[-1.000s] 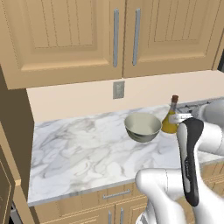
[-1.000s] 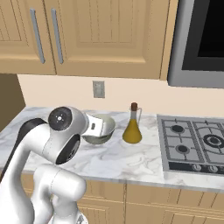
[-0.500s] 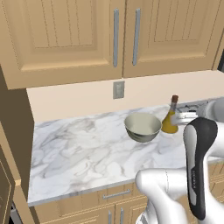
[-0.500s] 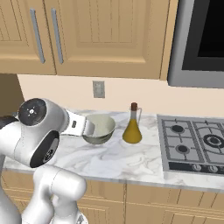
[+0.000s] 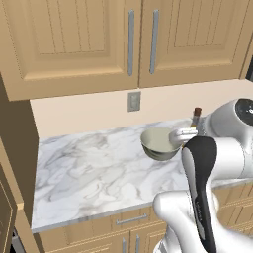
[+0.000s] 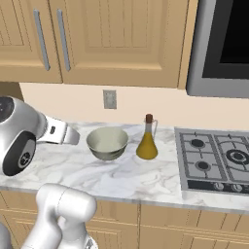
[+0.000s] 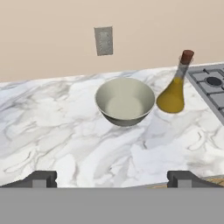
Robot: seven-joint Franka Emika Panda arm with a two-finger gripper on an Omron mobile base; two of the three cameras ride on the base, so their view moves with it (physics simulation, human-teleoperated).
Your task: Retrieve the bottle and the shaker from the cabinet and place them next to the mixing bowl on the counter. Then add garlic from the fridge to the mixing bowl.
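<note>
Two fingers (image 7: 112, 178) stay spread wide and empty as the arm has swung left, bottle (image 6: 147, 141) still beside mixing bowl (image 6: 107, 143).

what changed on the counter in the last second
Only the arm moved: in the right base view its big joint swung left and slightly higher, away from the bowl, uncovering it. The gripper is open and empty, nothing taken or let go. The bowl and the bottle beside it stayed put on the counter.
</note>
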